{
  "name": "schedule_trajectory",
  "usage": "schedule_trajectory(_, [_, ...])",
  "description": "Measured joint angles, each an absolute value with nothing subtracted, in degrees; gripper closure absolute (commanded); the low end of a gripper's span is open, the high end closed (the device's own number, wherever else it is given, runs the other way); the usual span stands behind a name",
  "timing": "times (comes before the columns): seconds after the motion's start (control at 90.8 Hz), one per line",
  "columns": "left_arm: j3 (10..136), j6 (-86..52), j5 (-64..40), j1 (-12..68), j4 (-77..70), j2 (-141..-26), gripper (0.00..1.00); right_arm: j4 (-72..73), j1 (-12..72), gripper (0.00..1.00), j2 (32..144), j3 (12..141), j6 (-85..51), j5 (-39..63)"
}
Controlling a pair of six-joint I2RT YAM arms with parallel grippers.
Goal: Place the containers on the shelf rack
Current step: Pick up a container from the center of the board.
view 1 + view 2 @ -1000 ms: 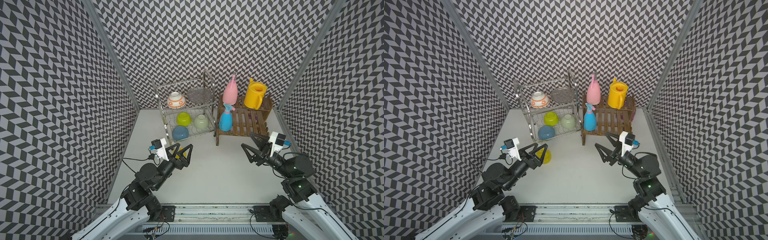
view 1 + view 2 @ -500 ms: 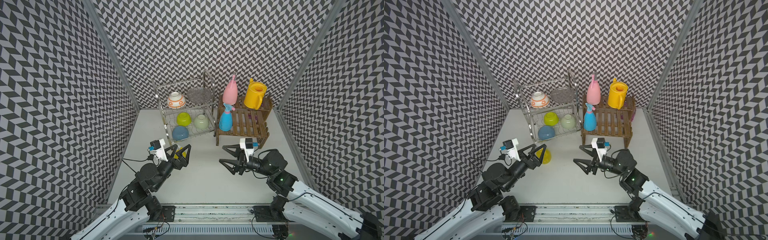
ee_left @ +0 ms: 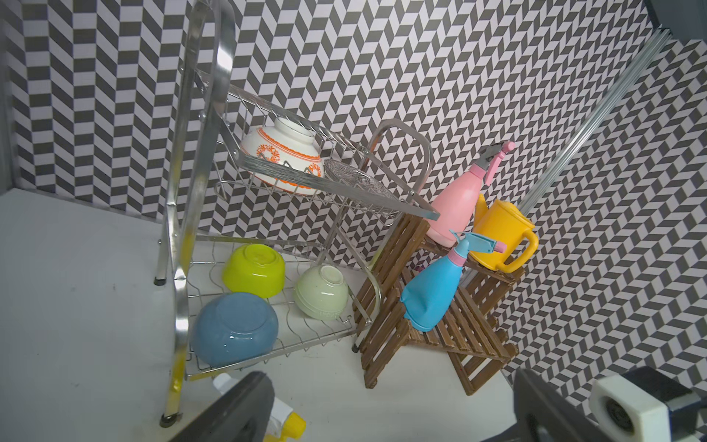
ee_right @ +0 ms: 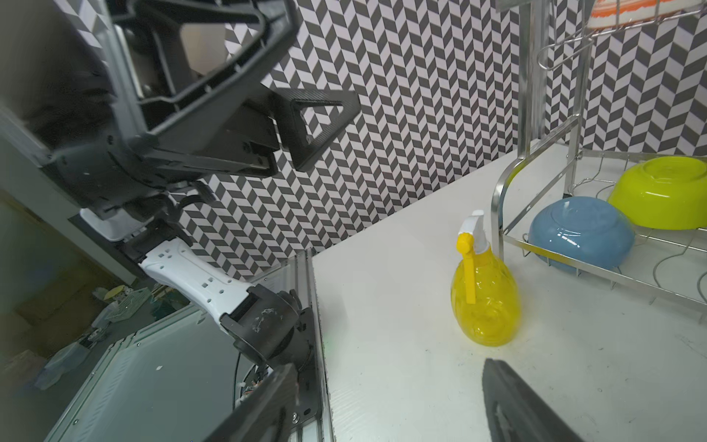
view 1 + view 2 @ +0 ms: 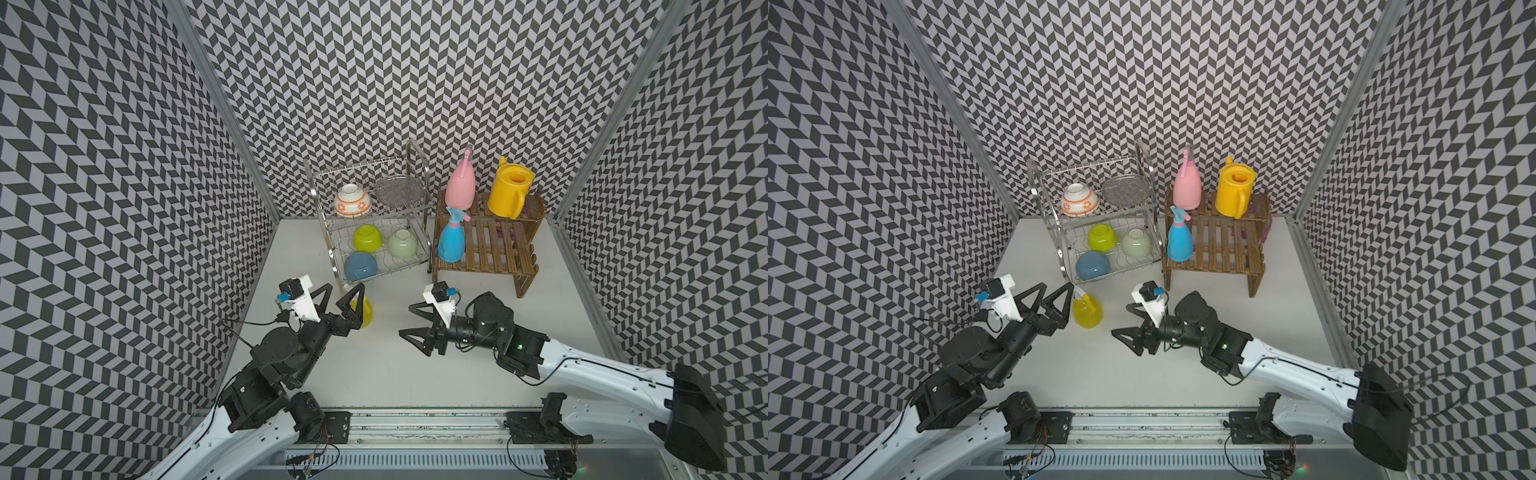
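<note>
Left gripper [image 5: 1054, 286] wide open, empty, near yellow spray bottle [image 5: 1087, 312], lower centre; right gripper [image 5: 1120, 320] open, empty.

In both top views the dark brown slatted shelf rack [image 5: 494, 245] stands right of centre, its higher step toward the top of the frame. On that step the pink spray bottle [image 5: 460, 191] stands upright at the left end. The opaque yellow watering can [image 5: 505, 195] stands upright at the right end, handle toward the lower edge. The blue spray bottle [image 5: 451, 241], with a pink collar, stands upright on the lower step's left end. The translucent yellow spray bottle [image 5: 1087, 313] stands upright on the white desk [image 5: 1142, 374], left of centre, well apart from the shelf rack.
</note>
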State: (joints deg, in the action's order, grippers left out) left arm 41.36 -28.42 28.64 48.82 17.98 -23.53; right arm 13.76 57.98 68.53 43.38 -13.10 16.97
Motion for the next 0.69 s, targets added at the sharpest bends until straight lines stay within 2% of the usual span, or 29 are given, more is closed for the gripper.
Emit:
schedule_trajectory(0.441, [41.36, -26.85, 32.58, 48.82, 21.47, -17.96, 0.00, 3.75, 61.45, 0.19, 89.19, 61.12, -21.17, 3.77])
schedule_trajectory(0.694, [41.34, -27.05, 33.06, 48.82, 22.24, -17.08, 0.00, 1.30, 61.71, 0.29, 95.96, 68.62, -23.00, 3.09])
